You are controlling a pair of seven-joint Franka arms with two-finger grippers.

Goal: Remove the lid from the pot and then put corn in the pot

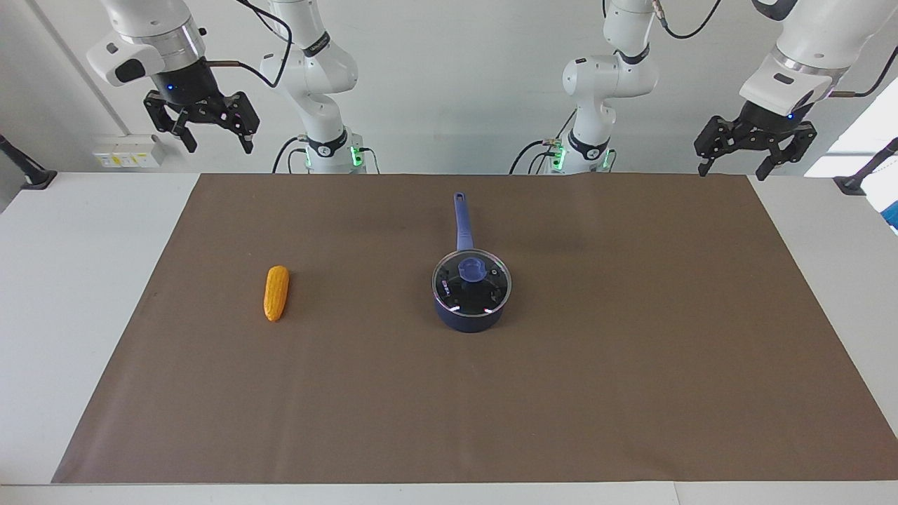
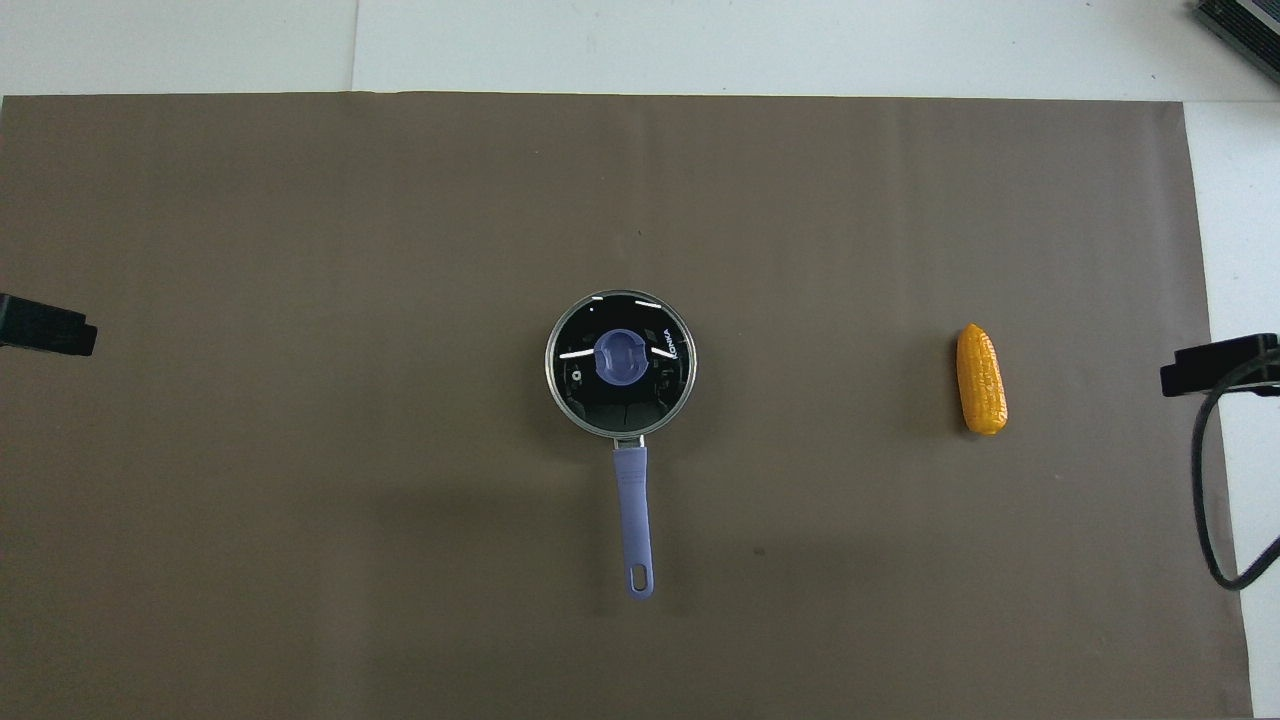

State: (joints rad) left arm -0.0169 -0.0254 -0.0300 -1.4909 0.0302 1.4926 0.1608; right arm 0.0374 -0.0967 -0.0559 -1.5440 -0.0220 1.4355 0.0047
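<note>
The navy pot [image 1: 468,314] stands in the middle of the brown mat, its long blue handle [image 1: 461,221] pointing toward the robots. The glass lid [image 1: 471,282] with a blue knob lies on it, as the overhead view [image 2: 620,363] also shows. The yellow-orange corn [image 1: 276,292] lies on the mat toward the right arm's end, also in the overhead view [image 2: 981,380]. My right gripper [image 1: 218,144] hangs open and empty, high over the table's edge by its base. My left gripper [image 1: 732,172] hangs open and empty, high at the left arm's end.
The brown mat [image 1: 631,365] covers most of the white table [image 1: 63,294]. Only the grippers' tips show at the overhead view's sides, the left [image 2: 48,326] and the right [image 2: 1215,364]. A black cable [image 2: 1203,480] hangs under the right one.
</note>
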